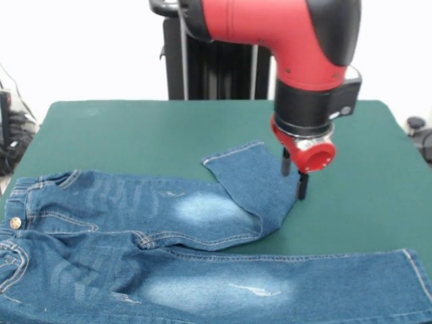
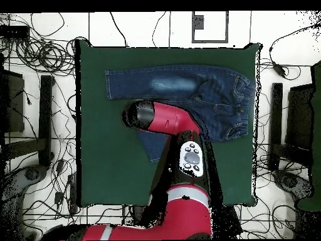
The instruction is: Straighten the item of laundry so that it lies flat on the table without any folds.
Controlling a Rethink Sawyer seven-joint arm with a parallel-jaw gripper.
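- The jeans (image 1: 135, 223) lie across the table (image 1: 135, 128), filling its near half in the front view; the waistband with a metal button (image 1: 15, 223) sits at about 9 o'clock, probably because the heavy top end anchors the garment while the lighter legs get moved
- The near leg (image 1: 283, 287) runs out flat towards 4 o'clock, its hem close to the picture's right edge; I judge this leg already straightened
- The far leg (image 1: 209, 209) is bent back on itself: past the pale knee patch it doubles up and its hem (image 1: 233, 152) points towards 12 o'clock, so one clear fold is left to undo
- The gripper (image 1: 295, 181) hangs at about 3 o'clock of that folded cuff, just beside the cloth's right edge, its dark tips low by the denim; it is only passing there, leaving the turned-over part as it is
- The tips are spread apart and pinching no denim, as the front view shows; in the overhead view the arm (image 2: 164, 119) covers the spot
- Seen from above, the jeans lie in the table's top half, the folded piece poking out from under the arm towards 6 o'clock
- No brand, label or readable writing shows on the jeans, the arm or the table; the button's face is too small to make out
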